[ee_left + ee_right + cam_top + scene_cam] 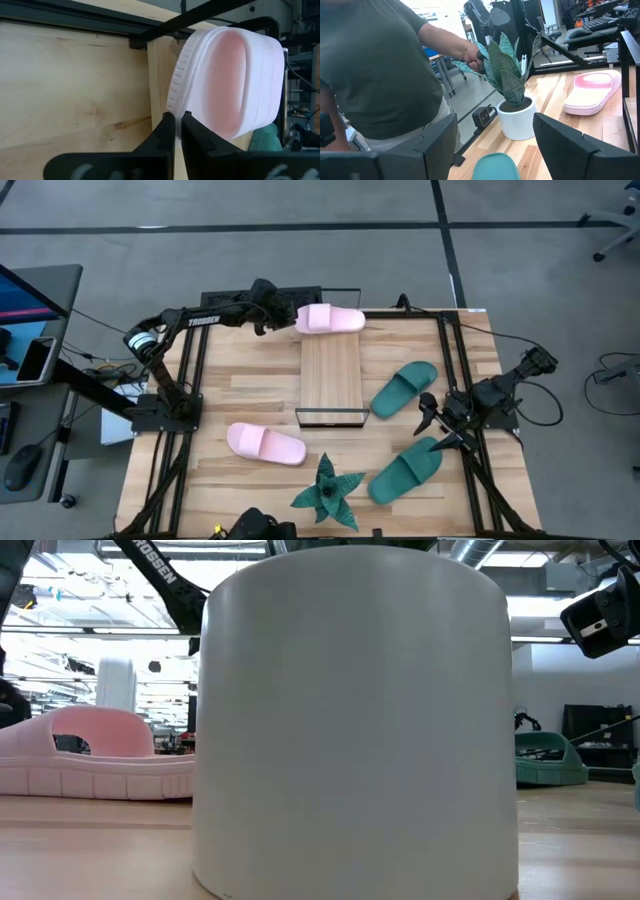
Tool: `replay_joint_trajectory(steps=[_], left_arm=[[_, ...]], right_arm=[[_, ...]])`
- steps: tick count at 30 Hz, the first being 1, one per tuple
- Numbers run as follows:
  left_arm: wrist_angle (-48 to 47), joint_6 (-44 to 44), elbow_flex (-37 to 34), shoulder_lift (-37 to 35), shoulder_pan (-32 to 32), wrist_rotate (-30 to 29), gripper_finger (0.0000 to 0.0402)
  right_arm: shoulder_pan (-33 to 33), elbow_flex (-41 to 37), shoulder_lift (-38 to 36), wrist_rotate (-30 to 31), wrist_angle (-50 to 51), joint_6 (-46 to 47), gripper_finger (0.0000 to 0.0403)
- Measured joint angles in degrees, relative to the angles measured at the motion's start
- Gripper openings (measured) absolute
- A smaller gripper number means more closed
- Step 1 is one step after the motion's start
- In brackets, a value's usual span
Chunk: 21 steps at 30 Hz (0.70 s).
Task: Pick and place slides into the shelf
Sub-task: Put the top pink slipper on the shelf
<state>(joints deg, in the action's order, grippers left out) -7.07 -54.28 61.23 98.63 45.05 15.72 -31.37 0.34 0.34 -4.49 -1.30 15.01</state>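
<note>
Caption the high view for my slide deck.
Left pincer shut beside a pink slide at the shelf's far end; right pincer open.

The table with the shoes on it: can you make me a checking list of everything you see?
Surface: wooden tabletop, black frame rails along its sides.
Job's things: one pink slide lies at the shelf's far end; second pink slide and two teal slides lie on the table.
Clutter: potted plant.
Grippers: left gripper shut at the pink slide's edge; right gripper open, holds nothing.
Cables: black cables beside the right arm.
Surroundings: person standing near the plant.
</note>
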Motion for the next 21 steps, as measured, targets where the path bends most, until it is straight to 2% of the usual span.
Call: replay_joint_trajectory(steps=[13, 21], left_arm=[[0.0, 0.0, 0.0, 0.0, -0.3, -1.1, 0.0001], [0.2, 0.0, 0.0, 0.0, -0.3, -1.5, 0.0032]], right_arm=[[0.0, 0.0, 0.0, 0.0, 0.0, 0.0, 0.0254], [0.0, 0.0, 0.0, 0.0, 0.0, 0.0, 0.0254]])
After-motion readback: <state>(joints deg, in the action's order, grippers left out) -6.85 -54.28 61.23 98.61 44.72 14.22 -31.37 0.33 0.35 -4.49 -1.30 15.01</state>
